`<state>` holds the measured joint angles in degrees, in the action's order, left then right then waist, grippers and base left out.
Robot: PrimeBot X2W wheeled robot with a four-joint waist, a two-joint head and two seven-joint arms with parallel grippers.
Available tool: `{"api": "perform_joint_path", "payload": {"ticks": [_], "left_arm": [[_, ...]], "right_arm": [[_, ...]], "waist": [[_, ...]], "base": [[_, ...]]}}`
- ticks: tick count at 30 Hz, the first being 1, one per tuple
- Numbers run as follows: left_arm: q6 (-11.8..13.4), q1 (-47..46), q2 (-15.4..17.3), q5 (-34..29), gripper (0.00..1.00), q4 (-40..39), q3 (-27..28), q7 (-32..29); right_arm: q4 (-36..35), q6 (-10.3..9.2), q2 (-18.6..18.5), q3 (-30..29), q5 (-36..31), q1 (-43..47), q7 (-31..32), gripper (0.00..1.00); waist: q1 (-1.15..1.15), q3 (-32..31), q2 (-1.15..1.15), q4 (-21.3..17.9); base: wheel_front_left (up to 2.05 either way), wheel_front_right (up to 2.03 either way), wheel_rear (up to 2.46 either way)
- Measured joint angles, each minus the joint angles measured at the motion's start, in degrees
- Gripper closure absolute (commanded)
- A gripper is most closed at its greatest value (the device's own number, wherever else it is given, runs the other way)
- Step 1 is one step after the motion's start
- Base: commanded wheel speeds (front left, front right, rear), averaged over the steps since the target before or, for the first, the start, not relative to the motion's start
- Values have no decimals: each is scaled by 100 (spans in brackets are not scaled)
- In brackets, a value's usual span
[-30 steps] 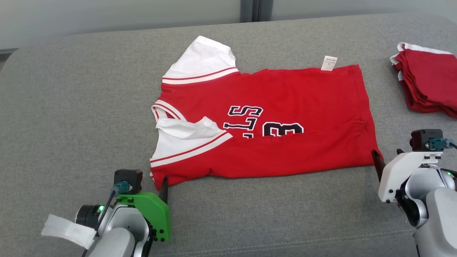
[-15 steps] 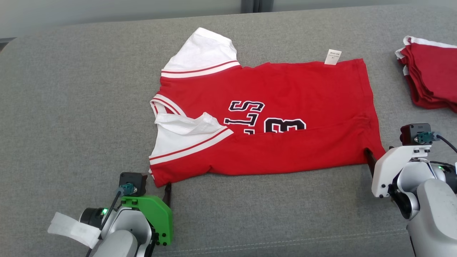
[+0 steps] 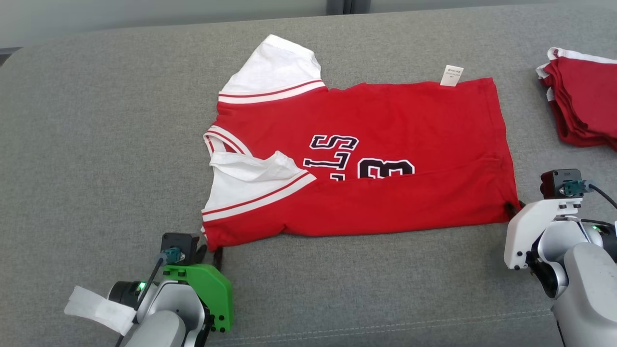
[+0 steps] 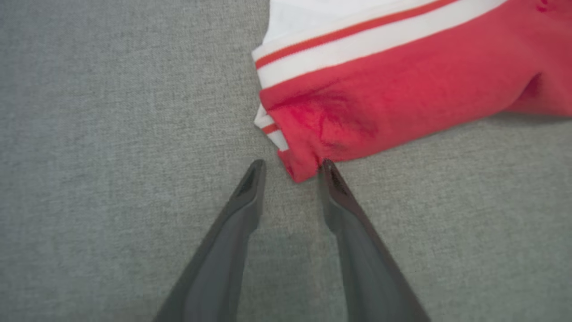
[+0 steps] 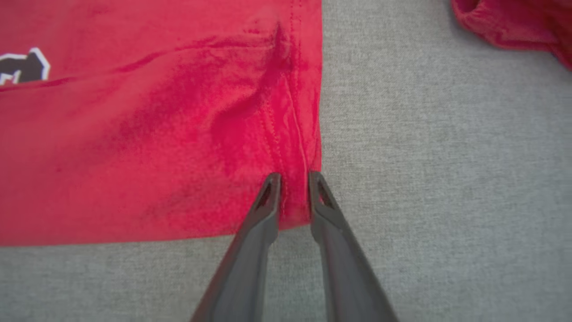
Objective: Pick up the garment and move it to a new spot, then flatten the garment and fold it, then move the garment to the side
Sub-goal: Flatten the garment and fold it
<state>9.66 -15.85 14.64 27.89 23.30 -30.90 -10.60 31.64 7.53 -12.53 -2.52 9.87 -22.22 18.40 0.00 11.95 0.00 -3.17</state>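
Jersey: a red short-sleeved shirt with white sleeves, lying spread out in the middle of the grey cushion, straight ahead of the robot.
Long axis: runs left to right across the head view. The neck end points to the robot's left and the hem end to its right.
Left fingers: at the near left corner of the jersey. They stand apart, unclenched, with the tip of that red corner between them. One tip touches the cloth and the other is just clear of it.
Right fingers: at the near right hem corner, drawn close together with a narrow strip of the hem between them. Whether they pinch it firmly, I cannot tell.
Near side: this long edge is folded over toward the middle, and the flap covers the lower part of the black-and-white lettering.
Near sleeve: white with red stripes, rumpled and lying on the chest.
Far sleeve: white, sticking out at the far left.
Tag: small and white, at the far edge near the hem end.
Folded pile: red garments with white trim, far right, well apart from the jersey.
Surface: grey woven upholstery with a stitched seam along the near edge.
Room: a pale wall runs behind the cushion.
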Motion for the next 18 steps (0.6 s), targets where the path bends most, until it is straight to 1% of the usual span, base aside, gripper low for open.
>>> {"api": "perform_joint_path", "payload": {"ticks": [1,2,3,4,5,6,8,9,11,12,14,15,16,17,18], "left_arm": [[0,5,-1,19,85,9,0,2],[1,13,0,26,84,19,-1,7],[2,23,0,30,81,27,0,7],[4,30,0,34,78,35,-1,8],[11,31,0,41,78,42,-1,9],[12,33,1,49,78,46,-4,9],[19,38,1,62,75,52,-5,13],[20,40,1,63,71,52,-7,14],[36,40,2,64,68,48,-13,15],[37,40,3,64,71,45,-16,15],[44,38,4,71,76,43,-19,15],[44,37,5,73,84,44,-19,14],[44,37,5,74,84,47,-21,15],[44,37,7,77,100,54,-22,14],[44,36,9,82,100,64,-23,14]], "right_arm": [[0,0,-10,-16,-3,25,-16,64],[-1,0,-16,-24,-21,54,-20,61],[-3,0,-20,-48,-54,79,-45,55],[-4,0,-21,-69,-70,82,-54,28],[-10,0,-23,-77,-89,82,-60,20],[-12,0,-20,-77,-96,82,-60,17],[-23,0,-3,-71,-97,82,-60,4],[-25,0,0,-64,-99,81,-60,0],[-25,0,1,-42,-111,76,-60,0],[-24,0,4,-33,-111,71,-59,9],[-14,0,16,15,-110,59,-49,22],[-8,0,26,27,-109,49,-38,52],[4,0,30,51,-105,43,-30,52],[18,0,34,67,-97,42,-5,63],[30,0,43,77,-92,42,9,75]], "waist": [[0,-17,0,-2],[0,-35,0,-5],[0,-52,0,-10],[0,-67,0,-16],[0,-81,0,-24],[0,-92,0,-32],[0,-106,0,-47],[0,-107,0,-51],[0,-99,0,-52],[0,-94,0,-51],[0,-84,0,-45],[0,-78,0,-40],[0,-73,0,-33],[0,-70,0,-28],[0,-69,0,-24]], "base": [[0,0,0],[0,0,0],[0,0,0],[0,0,0],[0,0,0],[0,0,0],[0,0,0],[0,0,0],[0,0,0],[0,0,0],[0,0,0],[0,0,0],[0,0,0],[0,0,0],[0,0,0]]}}
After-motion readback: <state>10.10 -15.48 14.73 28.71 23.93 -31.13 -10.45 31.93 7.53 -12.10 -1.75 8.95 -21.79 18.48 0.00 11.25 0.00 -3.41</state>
